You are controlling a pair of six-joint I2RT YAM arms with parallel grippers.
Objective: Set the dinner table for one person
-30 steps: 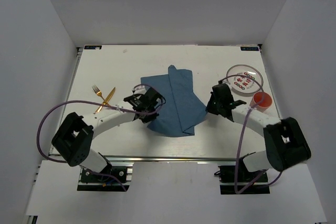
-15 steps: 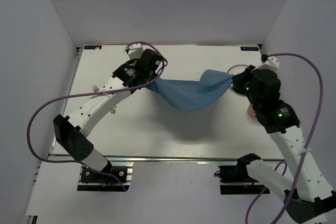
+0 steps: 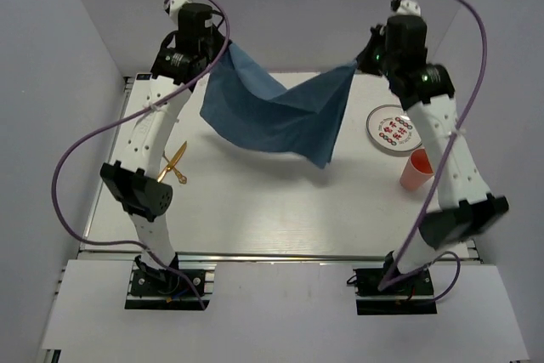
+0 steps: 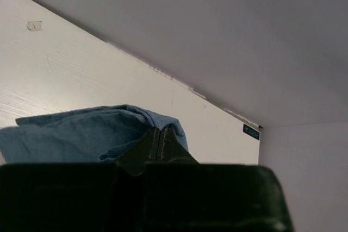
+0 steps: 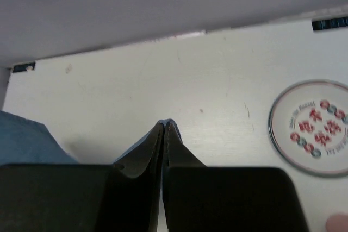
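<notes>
Blue cloth (image 3: pixel 272 116) hangs above the dinner table (image 3: pixel 255 206), long axis left-right, lower edge sagging clear of it; left gripper (image 4: pixel 159 134) and right gripper (image 5: pixel 164 129) each pinch a corner.

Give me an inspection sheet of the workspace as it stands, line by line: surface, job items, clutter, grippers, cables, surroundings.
Surface: dinner table, white, bare in the middle below the lifted cloth.
Job's things: blue cloth hanging in the air, stretched between the two arms; plate and cup on the right side; gold cutlery on the left, partly behind the left arm.
Clutter: nothing seen.
Grippers: left gripper and right gripper, each shut on a corner of the blue cloth.
Cables: purple cable looping off the left arm, and another off the right.
Surroundings: walls, plain, on three sides.
</notes>
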